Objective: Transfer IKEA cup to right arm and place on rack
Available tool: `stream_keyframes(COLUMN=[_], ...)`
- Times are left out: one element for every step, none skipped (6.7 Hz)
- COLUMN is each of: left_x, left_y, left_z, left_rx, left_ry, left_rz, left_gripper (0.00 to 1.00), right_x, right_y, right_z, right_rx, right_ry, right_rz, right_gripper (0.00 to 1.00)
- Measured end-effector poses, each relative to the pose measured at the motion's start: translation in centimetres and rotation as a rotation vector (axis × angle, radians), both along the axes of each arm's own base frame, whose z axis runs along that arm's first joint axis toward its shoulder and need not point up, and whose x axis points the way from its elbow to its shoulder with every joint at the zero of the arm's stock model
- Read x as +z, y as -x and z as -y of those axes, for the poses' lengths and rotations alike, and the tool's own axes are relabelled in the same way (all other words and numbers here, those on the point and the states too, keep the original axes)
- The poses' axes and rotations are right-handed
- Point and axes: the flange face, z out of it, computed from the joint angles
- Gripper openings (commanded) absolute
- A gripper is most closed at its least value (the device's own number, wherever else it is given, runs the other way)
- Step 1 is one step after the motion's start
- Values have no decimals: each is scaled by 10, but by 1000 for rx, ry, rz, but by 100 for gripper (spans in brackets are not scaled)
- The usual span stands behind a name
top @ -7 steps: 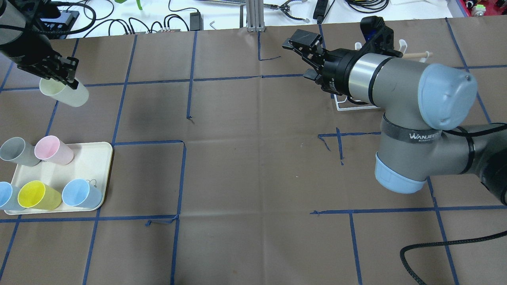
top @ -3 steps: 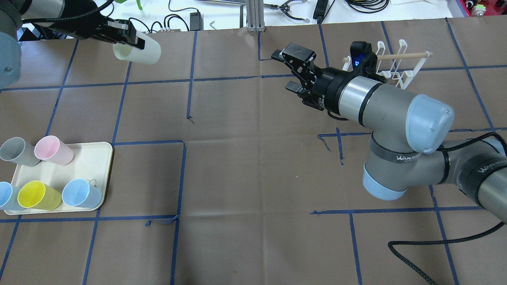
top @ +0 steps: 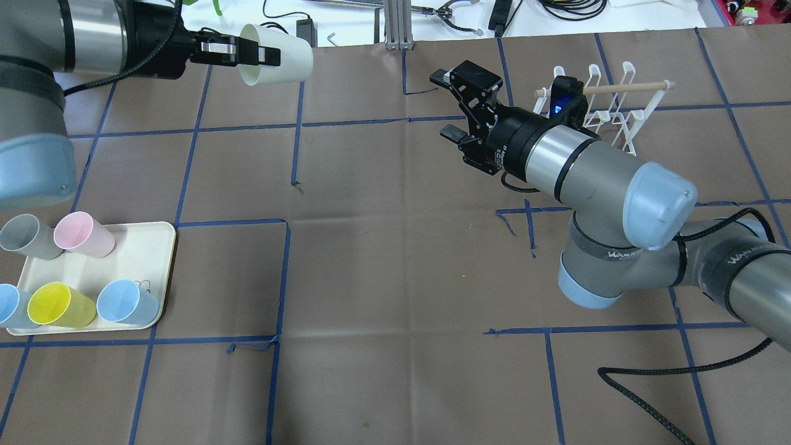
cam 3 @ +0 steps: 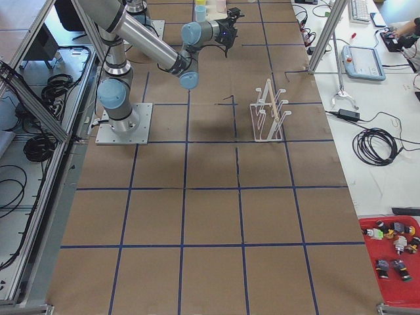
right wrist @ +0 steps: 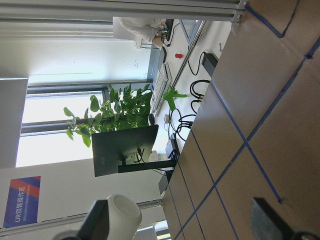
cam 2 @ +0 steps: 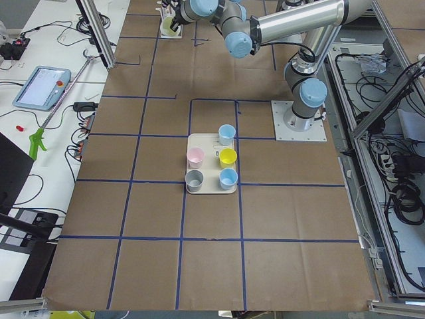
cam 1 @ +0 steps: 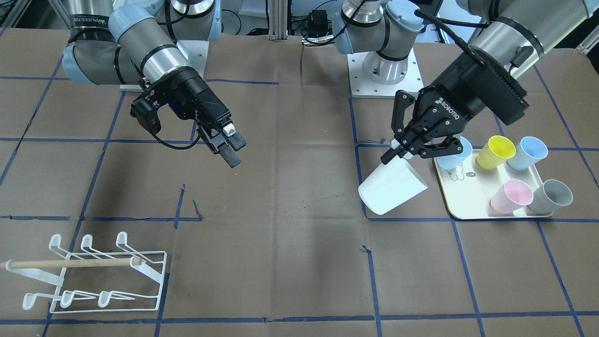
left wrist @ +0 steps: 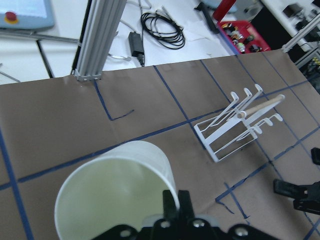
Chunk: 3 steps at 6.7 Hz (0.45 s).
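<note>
The IKEA cup is off-white and hangs in the air over the far left of the table. My left gripper is shut on its rim, one finger inside the mouth, as the left wrist view shows on the cup. In the front-facing view the cup tilts below my left gripper. My right gripper is open and empty, its jaws turned toward the cup with a wide gap between them. The white wire rack stands behind the right arm at the far right.
A cream tray at the near left carries several coloured cups. A black ribbed cable hangs from my right arm above the table at the front right. Cables and tools lie beyond the table's far edge. The rack has nothing on its prongs.
My left arm lifted the cup from the far left and carried it rightward toward the centre. My right arm shifted and turned a little, uncovering the rack; its jaws stayed open.
</note>
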Motion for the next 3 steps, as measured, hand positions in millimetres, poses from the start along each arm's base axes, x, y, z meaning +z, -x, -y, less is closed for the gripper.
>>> stream_keyframes(left_x=[-25, -47, -65], left_y=[11, 22, 38], left_z=[-16, -33, -49], left_rx=[-40, -75, -120], left_ry=[80, 157, 231], left_rz=[-44, -61, -69], left_gripper=[0, 0, 0], right_x=[0, -1, -2], right_y=[2, 4, 3], right_z=[2, 4, 5], right_rx=[-24, -63, -119], right_ry=[-4, -23, -72], right_rz=[-1, 5, 43], right_gripper=[100, 100, 99])
